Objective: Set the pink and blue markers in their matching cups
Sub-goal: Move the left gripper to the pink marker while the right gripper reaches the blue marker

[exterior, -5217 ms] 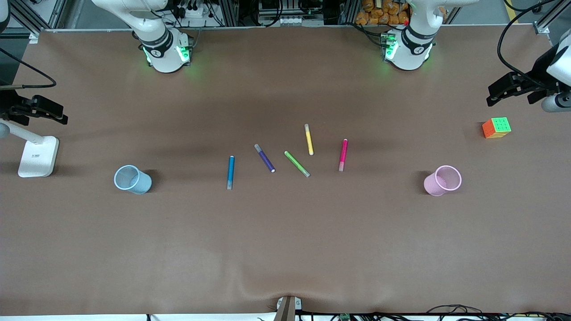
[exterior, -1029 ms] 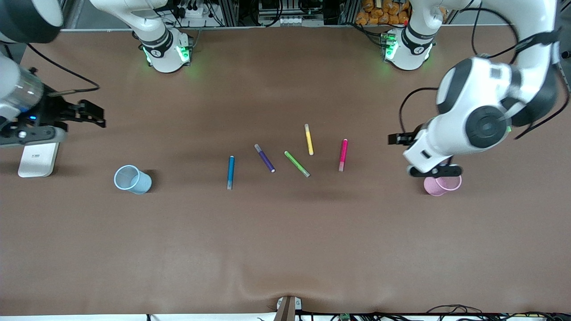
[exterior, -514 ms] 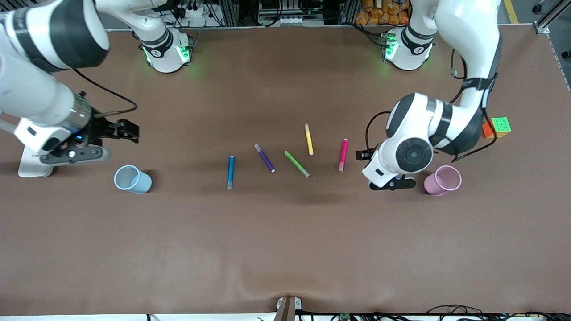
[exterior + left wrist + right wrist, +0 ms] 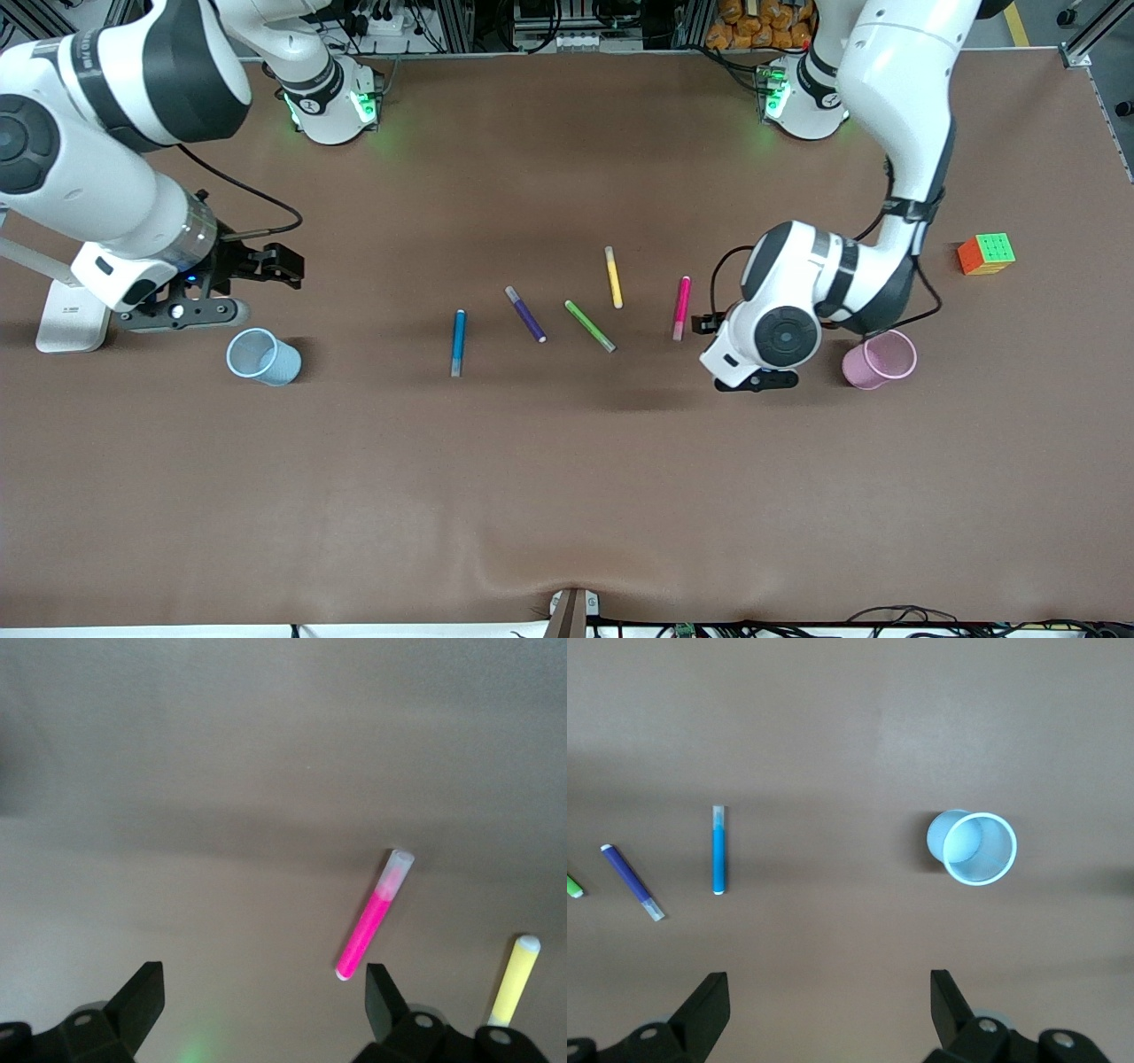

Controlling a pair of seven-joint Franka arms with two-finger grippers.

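While jaws gape, pink marker (image 4: 373,917) outside left gripper (image 4: 261,997), untouched.

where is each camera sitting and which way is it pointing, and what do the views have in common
Front view: high across the table, facing both arm bases; shows the left hand open beside the pink marker and the right hand open above the blue cup.
Left wrist view: on the left wrist, looking down at the pink marker and yellow marker; its own finger tips show.
Right wrist view: on the right wrist, looking down at the blue marker and blue cup; its own finger tips show.
Shared: each wrist view's markers also show in the front view.
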